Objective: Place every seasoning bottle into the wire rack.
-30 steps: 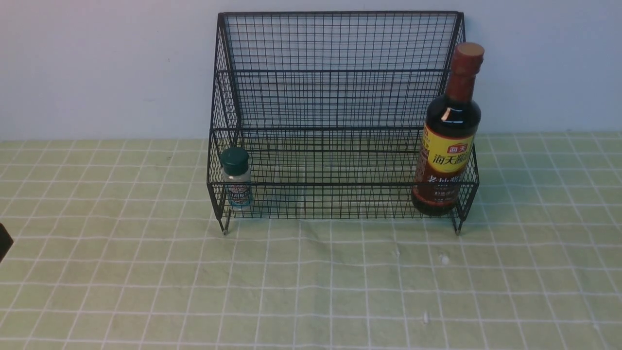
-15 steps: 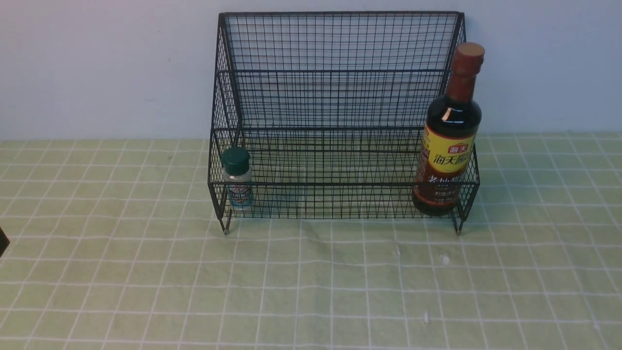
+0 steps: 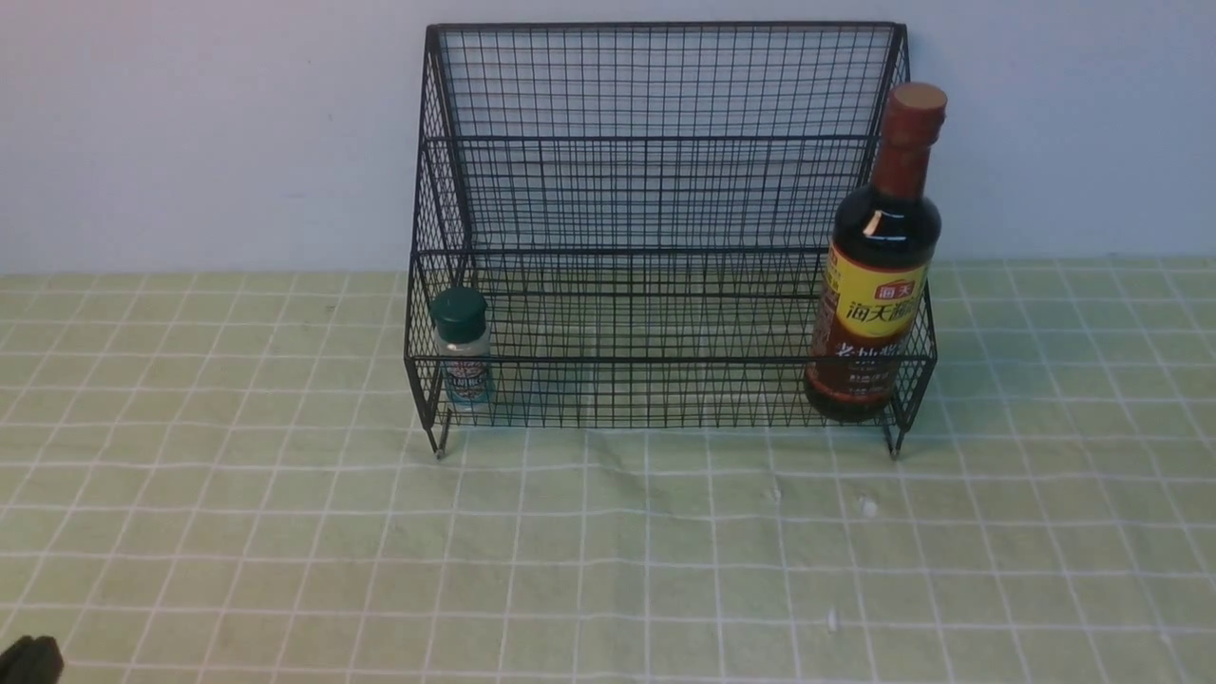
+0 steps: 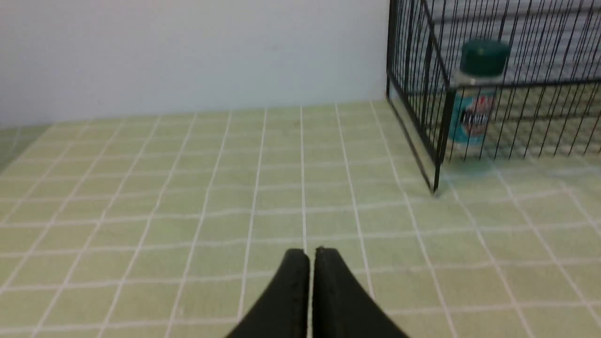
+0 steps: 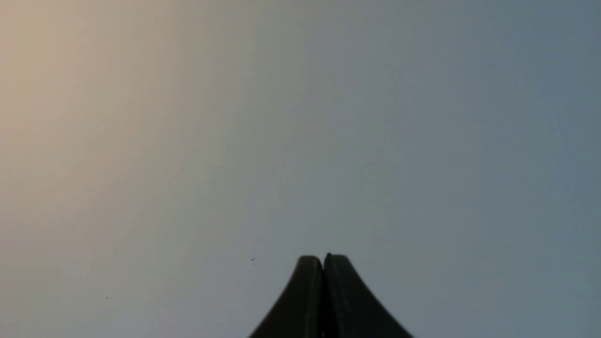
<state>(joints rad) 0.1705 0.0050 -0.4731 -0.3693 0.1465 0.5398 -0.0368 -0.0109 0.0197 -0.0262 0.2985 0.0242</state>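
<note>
The black wire rack [image 3: 665,190] stands at the back against the wall. The small shaker [image 3: 461,349] with dark green cap and teal label stands upright in the rack's lower tier at its left end; it also shows in the left wrist view [image 4: 475,101]. The tall soy-sauce bottle [image 3: 879,261] stands upright in the lower tier at the right end. My left gripper [image 4: 312,251] is shut and empty, low over the cloth, well to the left of and nearer than the rack [image 4: 493,70]; only a dark tip [image 3: 28,660] shows in the front view. My right gripper [image 5: 323,257] is shut and empty, facing a blank wall.
A light green checked cloth [image 3: 608,551] covers the table in front of the rack. A pale wall [image 3: 190,123] rises behind it.
The left gripper's dark tip has moved from the left edge of the front view down to the bottom left corner. The bottles and rack have not moved.
</note>
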